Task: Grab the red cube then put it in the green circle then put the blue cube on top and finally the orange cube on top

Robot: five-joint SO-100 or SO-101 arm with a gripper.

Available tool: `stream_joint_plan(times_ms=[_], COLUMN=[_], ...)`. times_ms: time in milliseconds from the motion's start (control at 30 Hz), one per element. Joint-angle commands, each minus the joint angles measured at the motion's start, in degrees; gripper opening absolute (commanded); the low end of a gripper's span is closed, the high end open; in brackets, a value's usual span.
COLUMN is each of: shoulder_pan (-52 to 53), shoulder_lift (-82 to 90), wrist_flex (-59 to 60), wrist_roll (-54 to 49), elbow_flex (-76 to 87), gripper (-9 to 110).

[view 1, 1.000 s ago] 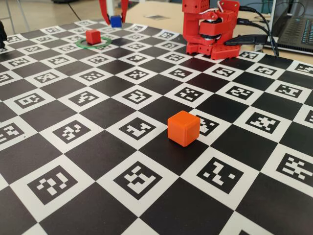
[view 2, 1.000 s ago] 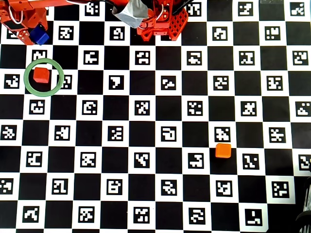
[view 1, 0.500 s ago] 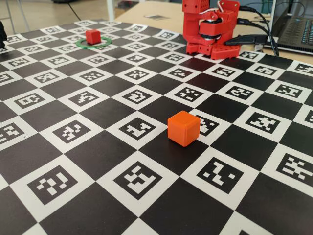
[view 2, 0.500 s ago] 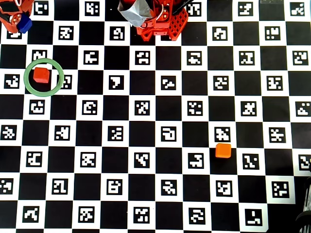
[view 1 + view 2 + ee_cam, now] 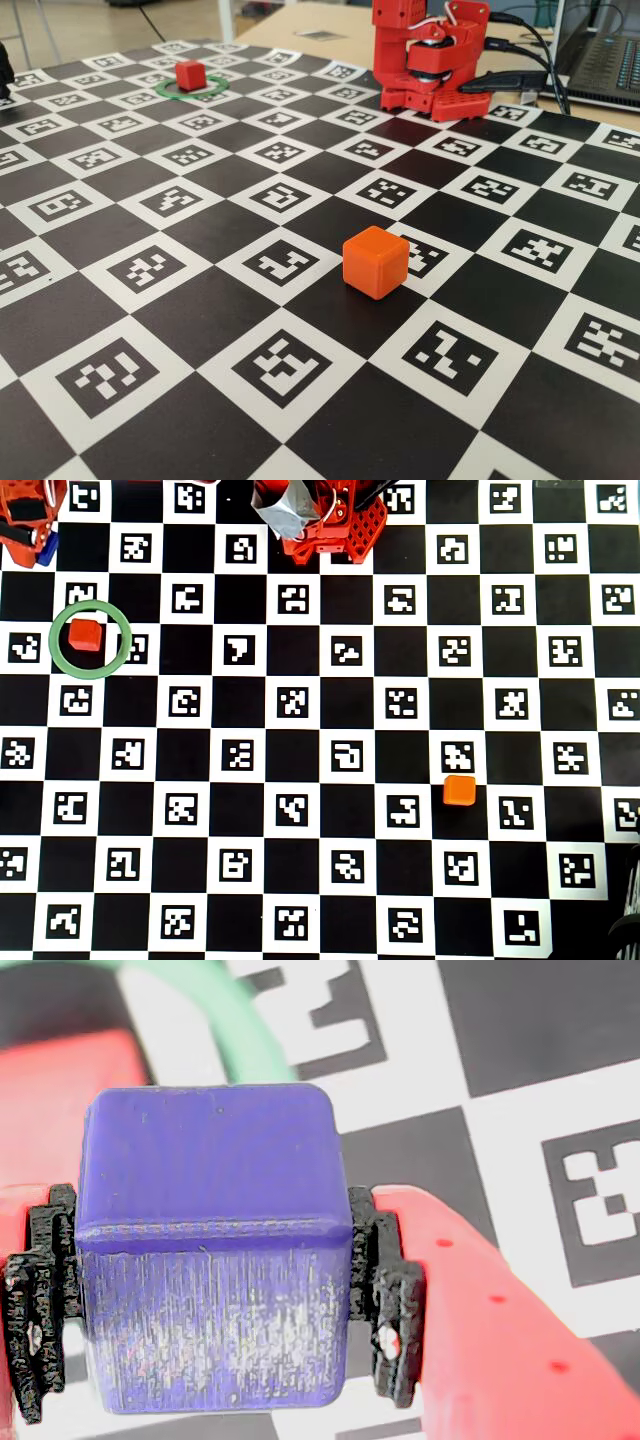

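claw (image 5: 215,1310) clamps blue cube (image 5: 212,1250) | green circle (image 5: 225,1020) beyond

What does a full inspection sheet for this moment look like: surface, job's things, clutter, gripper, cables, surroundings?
Surface: black and white checkered board printed with square markers, lying flat.
Red cube: sits inside the green circle, off centre toward its upper left in the overhead view.
Blue cube: clamped between the gripper's pads, off the board.
Orange cube: alone on the board, far from the circle.
Clutter: nothing seen on the board.
Gripper: shut on the blue cube; the circle and red cube show just beyond it in the wrist view.
Cables: black leads run behind the arm's red base.
Surroundings: a laptop on the wooden table at far right in the fixed view.
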Motion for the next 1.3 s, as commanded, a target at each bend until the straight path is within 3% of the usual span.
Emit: stream_joint_plan(times_ms=[0,267,633,967,1267], shoulder_pan=[-2.37,-6.86,-10.72,-10.81,-10.55], shoulder_lift=[8.53,9.32,16.00,21.27,14.94], wrist_flex=[4.66,5.62,4.92,-6.77,-10.11], wrist_roll=[-3.16,-7.38,-5.54,-5.89,-4.57], elbow_flex=[-4.48,-4.13,8.70,26.19,25.58], gripper=[4,4,4,4,4])
